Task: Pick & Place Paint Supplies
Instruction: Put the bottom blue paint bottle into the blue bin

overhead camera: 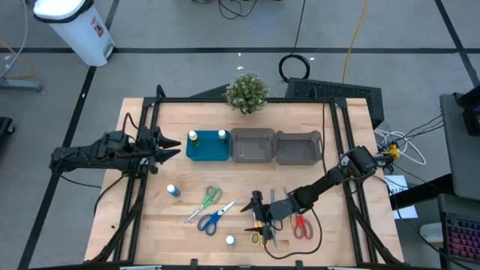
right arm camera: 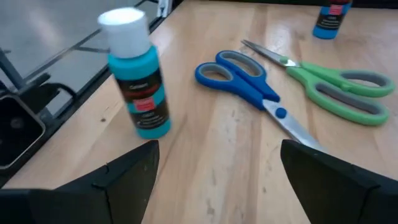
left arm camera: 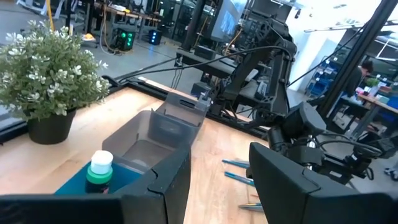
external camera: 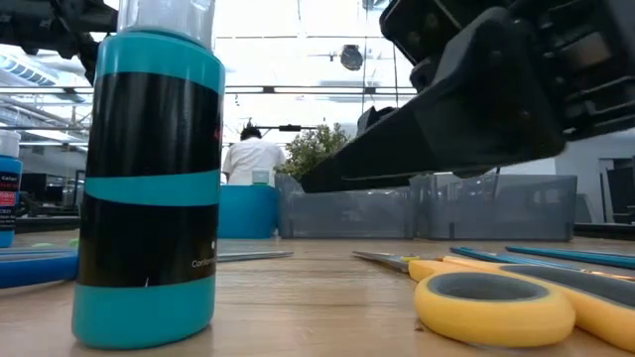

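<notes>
Where the pale wood-grain tabletop [overhead camera: 180, 225] nears its front edge, the right gripper [overhead camera: 257, 214] hangs low with its dark, blocky fingers spread wide and nothing between them. Just ahead of it in the right wrist view stands a small cylindrical teal bottle [right arm camera: 138, 81] with a white cap and a black label band, upright on the wood. Beyond lie the blue-handled scissors [right arm camera: 249, 81] and the green-handled scissors [right arm camera: 336, 87], both flat, smooth plastic loops on bare steel blades, their tips pointing opposite ways. A second blue bottle [overhead camera: 173, 190] stands farther off toward the left arm.

From above, yellow-handled scissors [overhead camera: 257, 237] and red-handled scissors [overhead camera: 301, 226] lie beside the right gripper, with thin blue sticks [overhead camera: 271, 196] near them; the low view shows the yellow loop as thick and glossy. Two more bottles [overhead camera: 207, 137] stand in the teal square tray [overhead camera: 207, 152], touching two grey translucent bins [overhead camera: 276, 147].

The left gripper [overhead camera: 171, 146] hovers at the tray's end, fingers partly apart, empty. Its wrist view shows the leafy potted plant [left arm camera: 50, 74] in a dark pot.
</notes>
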